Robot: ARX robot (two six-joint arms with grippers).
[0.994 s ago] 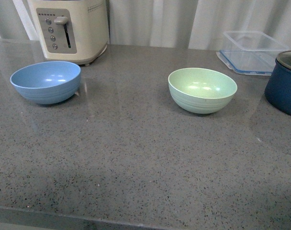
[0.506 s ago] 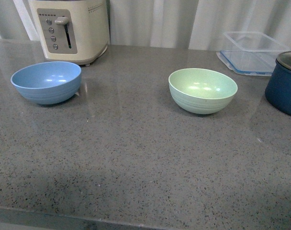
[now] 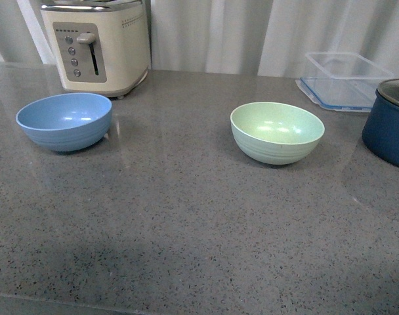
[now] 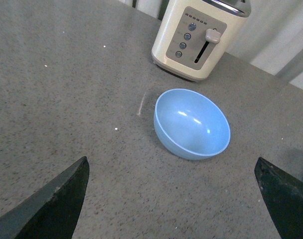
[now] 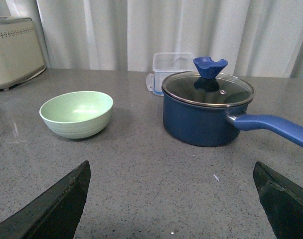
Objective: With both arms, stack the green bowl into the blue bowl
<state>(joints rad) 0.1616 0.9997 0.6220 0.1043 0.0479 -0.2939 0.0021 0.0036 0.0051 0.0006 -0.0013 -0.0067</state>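
The pale green bowl stands upright on the grey counter, right of centre, and also shows in the right wrist view as the green bowl. The sky-blue bowl sits at the left in front of the toaster; the left wrist view shows the blue bowl from above, empty. My left gripper is open above the counter, short of the blue bowl. The right gripper is open too, with only bare counter between its fingers and the green bowl off to one side. Neither arm appears in the front view.
A cream toaster stands behind the blue bowl. A dark navy pot with glass lid and long handle sits right of the green bowl, seen at the front view's edge as the pot. A clear plastic container lies behind it.
The front view has tilted slightly, so everything sits a little lower in the picture. Both bowls stay in place on the counter.
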